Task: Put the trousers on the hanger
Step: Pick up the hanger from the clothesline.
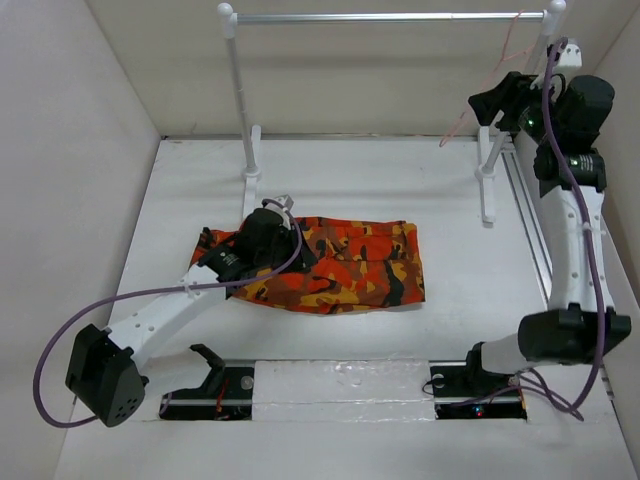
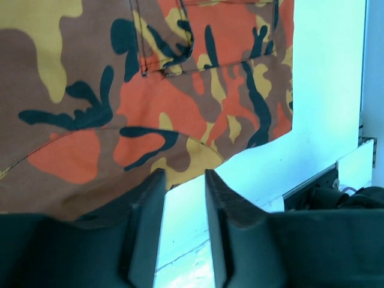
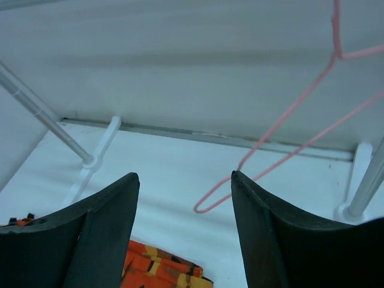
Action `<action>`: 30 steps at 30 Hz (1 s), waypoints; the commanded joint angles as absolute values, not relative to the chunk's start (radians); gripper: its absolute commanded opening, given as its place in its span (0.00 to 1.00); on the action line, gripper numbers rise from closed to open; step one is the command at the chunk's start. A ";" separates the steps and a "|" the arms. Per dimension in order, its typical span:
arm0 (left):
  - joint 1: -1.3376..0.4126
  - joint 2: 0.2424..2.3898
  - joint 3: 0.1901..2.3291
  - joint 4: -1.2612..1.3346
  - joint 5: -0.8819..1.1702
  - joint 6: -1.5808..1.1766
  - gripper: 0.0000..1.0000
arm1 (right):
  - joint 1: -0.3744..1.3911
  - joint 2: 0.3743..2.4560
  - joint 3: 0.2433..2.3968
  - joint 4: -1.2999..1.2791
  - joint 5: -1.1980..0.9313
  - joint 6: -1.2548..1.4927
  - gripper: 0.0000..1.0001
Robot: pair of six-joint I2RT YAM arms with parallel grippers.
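Note:
The camouflage trousers (image 1: 350, 265) lie folded flat on the white table, with a back pocket showing in the left wrist view (image 2: 180, 78). My left gripper (image 1: 285, 245) hovers low over their left part. Its fingers (image 2: 184, 174) stand a little apart at the cloth's edge, and only bare table shows between them. The thin pink hanger (image 1: 470, 112) hangs by its hook from the right end of the rail. My right gripper (image 1: 482, 103) is raised beside it, open and empty. In the right wrist view the hanger's looped corner (image 3: 198, 210) shows between the spread fingers (image 3: 185, 177), apart from both.
A silver rail (image 1: 390, 17) on two white posts (image 1: 240, 100) spans the back of the table. White walls close in the left, back and right sides. A metal track (image 1: 530, 220) runs along the right edge. The arm bases (image 1: 215, 385) sit at the near edge.

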State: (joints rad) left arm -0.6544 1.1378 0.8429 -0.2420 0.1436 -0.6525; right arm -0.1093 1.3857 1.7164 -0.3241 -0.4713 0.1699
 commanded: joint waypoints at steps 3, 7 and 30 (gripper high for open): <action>-0.658 1.066 0.801 -0.247 0.147 -0.627 0.31 | -0.176 1.491 1.710 -0.172 -0.528 0.347 0.69; -0.658 1.058 0.792 -0.259 0.140 -0.621 0.31 | -0.176 1.598 1.715 -0.037 -0.624 0.413 0.69; -0.658 1.071 0.816 -0.285 0.110 -0.623 0.30 | -0.109 1.701 1.658 0.194 -0.663 0.470 0.00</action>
